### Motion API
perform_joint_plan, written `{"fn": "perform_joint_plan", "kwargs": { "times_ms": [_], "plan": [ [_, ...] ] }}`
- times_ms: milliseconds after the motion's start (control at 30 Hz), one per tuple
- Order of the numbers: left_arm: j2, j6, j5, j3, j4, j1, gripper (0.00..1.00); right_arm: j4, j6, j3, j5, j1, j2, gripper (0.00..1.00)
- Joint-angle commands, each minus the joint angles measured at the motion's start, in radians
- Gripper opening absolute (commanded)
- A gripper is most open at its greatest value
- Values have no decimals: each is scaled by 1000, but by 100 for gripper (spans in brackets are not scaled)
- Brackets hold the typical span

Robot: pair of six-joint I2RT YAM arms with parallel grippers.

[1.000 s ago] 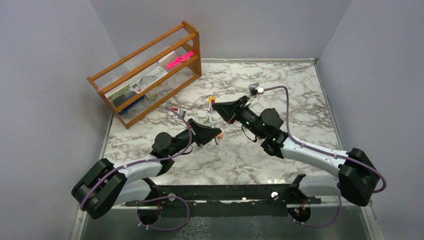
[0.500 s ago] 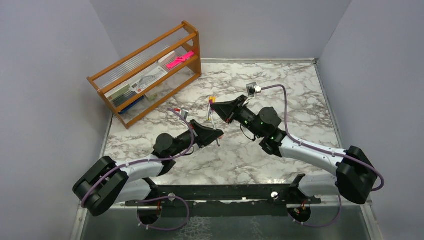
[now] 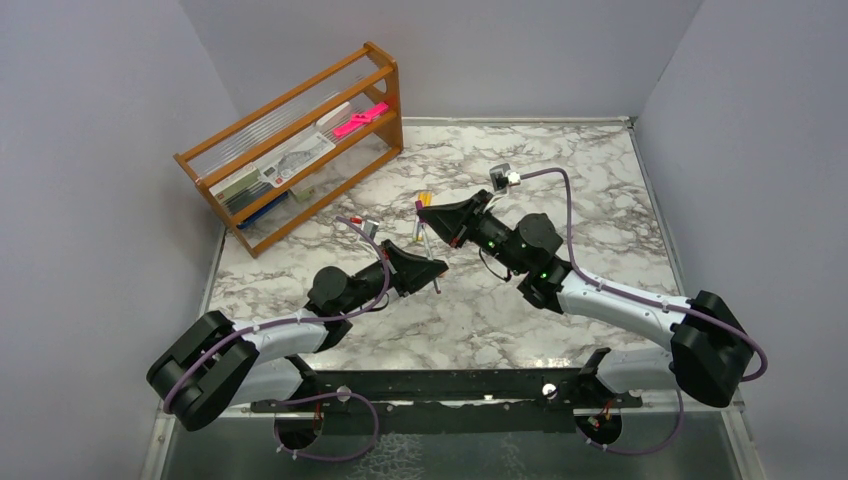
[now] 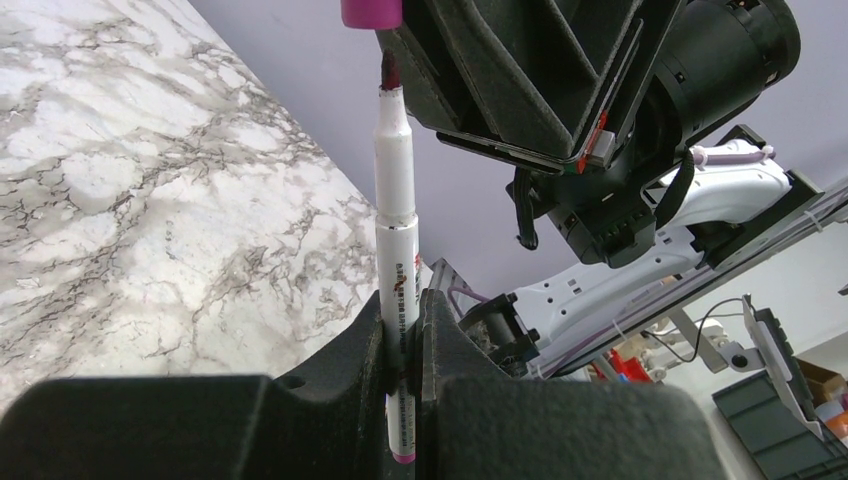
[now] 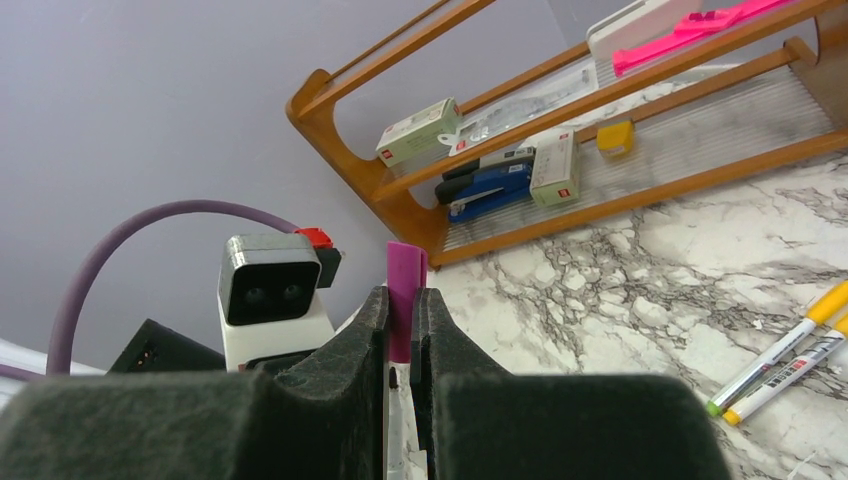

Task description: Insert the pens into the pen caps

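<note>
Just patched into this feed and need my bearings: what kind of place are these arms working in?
Likely a lab test cell: plain grey walls box in a marble-patterned table, with a wooden rack of stationery staged on it.

My left gripper, clamped on a pen, and my right gripper, clamped on a cap, stand tip to tip over the table, barring each other's way. Loose pens lie just beside the right one. The rack walls off the far left. Bare marble lies open at the far right.
</note>
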Motion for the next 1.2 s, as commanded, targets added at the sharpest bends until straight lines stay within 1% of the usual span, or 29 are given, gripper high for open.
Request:
{"fn": "perform_joint_plan", "kwargs": {
  "times_ms": [0,733,933,1167],
  "plan": [
    [0,16,15,11,40,-5,0,36,-15,15,-34,-2,2,1],
    [-17,36,-31,17,6,-4,0,43,-5,-72,-56,-1,-55,1],
    [10,52,-49,52,-6,-4,0,33,11,-109,-70,-1,-70,1],
    [50,71,-3,115,-15,-4,0,24,11,-139,-54,-1,-80,1]
  ]
}}
